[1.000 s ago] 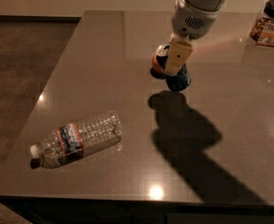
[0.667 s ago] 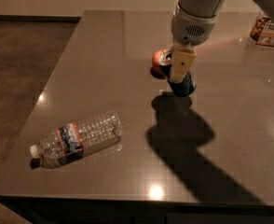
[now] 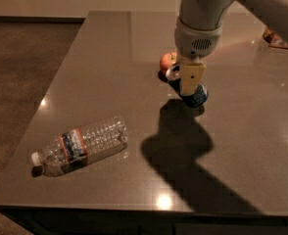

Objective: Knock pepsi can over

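Note:
The pepsi can (image 3: 199,96) is dark blue with a silver top. It is tilted over just above the grey table (image 3: 109,72), its top pointing left toward the red apple (image 3: 166,60) and its base to the right. My gripper (image 3: 191,80) hangs from the grey arm directly over the can's middle, touching it and hiding part of it. The apple sits just behind and left of the can.
A clear plastic water bottle (image 3: 80,145) lies on its side at the front left of the table. A snack bag (image 3: 277,38) lies at the far right edge. The table's left edge drops to a dark floor (image 3: 21,82).
My gripper has moved nearer and lower, lowering the can. The can has gone from leaning beside the apple to leaning a little further over, its base moved to the right.

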Robot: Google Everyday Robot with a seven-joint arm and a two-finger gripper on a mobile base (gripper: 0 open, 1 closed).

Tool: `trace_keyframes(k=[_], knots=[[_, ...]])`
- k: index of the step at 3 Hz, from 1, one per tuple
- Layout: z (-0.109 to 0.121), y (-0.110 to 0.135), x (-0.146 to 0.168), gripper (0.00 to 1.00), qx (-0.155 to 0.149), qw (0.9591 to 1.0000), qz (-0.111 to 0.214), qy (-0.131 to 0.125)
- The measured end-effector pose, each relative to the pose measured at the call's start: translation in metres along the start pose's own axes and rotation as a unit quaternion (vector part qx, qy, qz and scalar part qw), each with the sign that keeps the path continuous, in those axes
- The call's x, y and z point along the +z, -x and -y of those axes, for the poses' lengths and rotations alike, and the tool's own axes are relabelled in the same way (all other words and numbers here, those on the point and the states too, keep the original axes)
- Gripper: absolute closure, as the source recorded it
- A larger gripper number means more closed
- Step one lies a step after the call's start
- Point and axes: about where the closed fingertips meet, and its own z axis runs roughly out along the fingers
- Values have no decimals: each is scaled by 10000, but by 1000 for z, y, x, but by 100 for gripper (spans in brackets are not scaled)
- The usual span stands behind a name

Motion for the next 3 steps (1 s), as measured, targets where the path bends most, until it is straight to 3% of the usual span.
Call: trace_keyframes(k=[1, 2, 3], knots=[[-6, 1, 12, 28, -253, 9994, -238, 16], [-8, 1, 39, 0, -544, 9973, -425, 256], [-8, 1, 40, 0, -550, 9972, -425, 264]])
